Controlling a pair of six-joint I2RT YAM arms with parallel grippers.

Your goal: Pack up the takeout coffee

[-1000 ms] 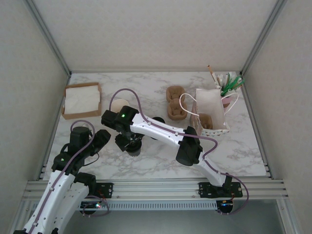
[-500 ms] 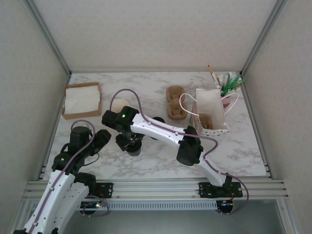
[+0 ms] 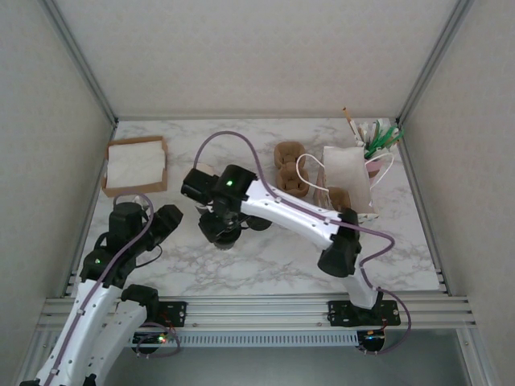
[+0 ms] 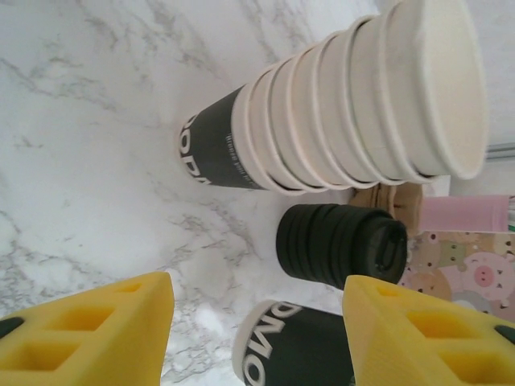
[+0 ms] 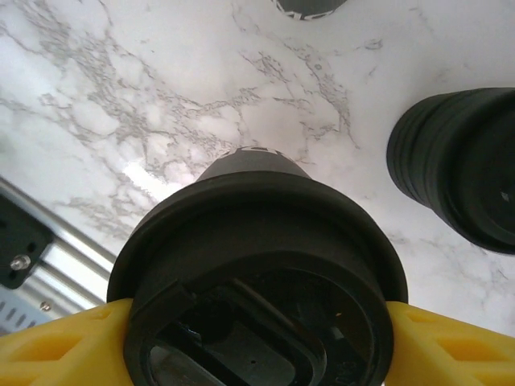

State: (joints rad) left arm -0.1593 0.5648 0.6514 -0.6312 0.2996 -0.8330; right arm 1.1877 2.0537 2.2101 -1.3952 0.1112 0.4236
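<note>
The takeout coffee, a dark-sleeved paper cup with a round black lid, is held up off the table, left of its middle. My right gripper is lifting it from above. Its yellow fingers press against both sides of the lid, so it is shut on the cup. In the left wrist view the cup's lower part shows its printed sleeve and pale base rim. My left gripper hangs just left of the cup, open, with nothing between its fingers.
A tall stack of lidless cream cups and a stack of black lids stand just behind the coffee. At the back right is a white paper bag, with brown cup carriers beside it. A napkin box sits back left.
The right arm has swung its elbow to the right, and its gripper has shifted slightly right and back with the cup. The left arm has drawn back a little.
</note>
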